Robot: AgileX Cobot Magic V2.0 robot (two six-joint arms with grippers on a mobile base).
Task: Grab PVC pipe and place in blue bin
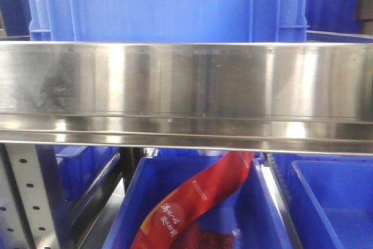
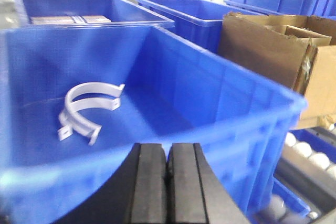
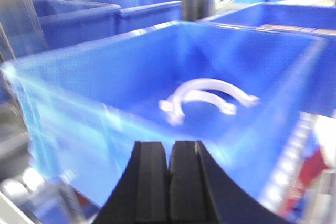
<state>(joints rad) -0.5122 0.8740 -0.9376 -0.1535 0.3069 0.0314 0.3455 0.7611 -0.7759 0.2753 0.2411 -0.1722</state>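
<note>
Two white curved PVC pipe clamps [image 2: 86, 108] lie on the floor of a blue bin [image 2: 252, 114]. The same clamps [image 3: 207, 98] and bin [image 3: 79, 108] show blurred in the right wrist view. My left gripper [image 2: 167, 150] is shut and empty, just outside the bin's near wall. My right gripper [image 3: 170, 148] is shut and empty, also outside the bin's near wall. No straight PVC pipe is in view. Neither gripper shows in the front view.
A steel shelf beam [image 1: 186, 94] fills the front view, with a blue crate [image 1: 169, 4] above and a blue bin holding a red packet [image 1: 198, 202] below. A cardboard box [image 2: 278, 51] stands right of the bin. More blue bins [image 2: 68, 9] stand behind.
</note>
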